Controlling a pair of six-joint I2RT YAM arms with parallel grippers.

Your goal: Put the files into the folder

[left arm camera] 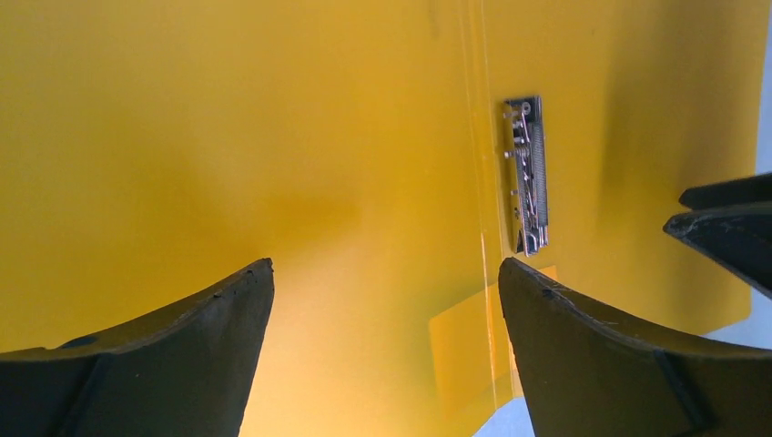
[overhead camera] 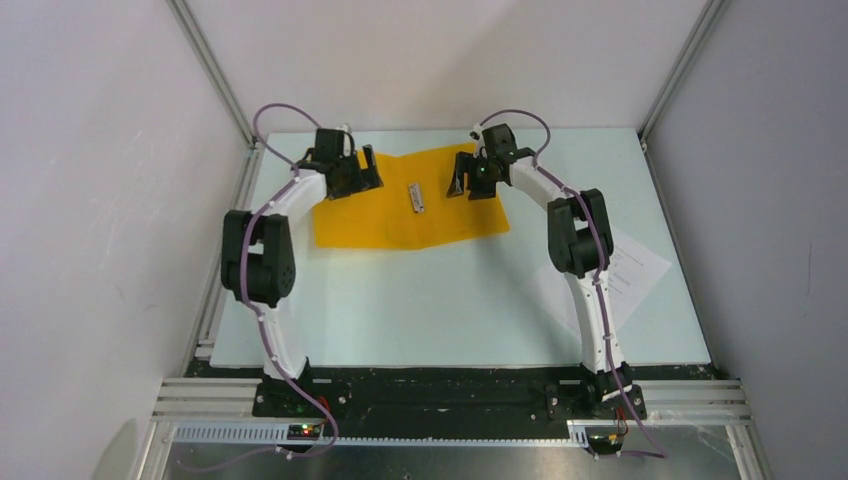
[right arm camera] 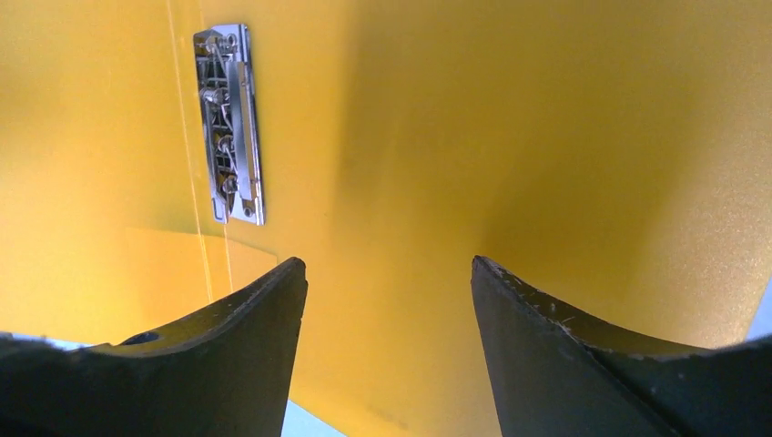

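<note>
Left jaws: spread wide and holding nothing. They hang well above one leaf of the folder, whose yellow card fills the wrist view between them.
Right jaws: also parted, with nothing between them, poised over the folder's other leaf. Whether they touch the card I cannot tell.
Left arm: reaches from the near edge toward the far left of the tabletop, elbow bowed outward.
Right arm: mirrors it on the other side, so the two wrists face each other across the folder's crease.
Folder: lies opened flat toward the far edge of the tabletop, inside face up — laid out that way, I'd say, so sheets can go straight onto it.
Clip: a small metal fastener just beside the centre crease, between the two wrists.
Files: white printed sheets at the right side of the tabletop, well apart from the folder and partly hidden under the right arm. None is in the folder yet.
Step in hand: with the cover open and both sets of jaws empty, fetching the sheets looks like what remains, and the right arm is the nearer one.
Risk: thin paper lying flat gives little edge to pinch, so a sheet may slide or crumple instead of lifting.
</note>
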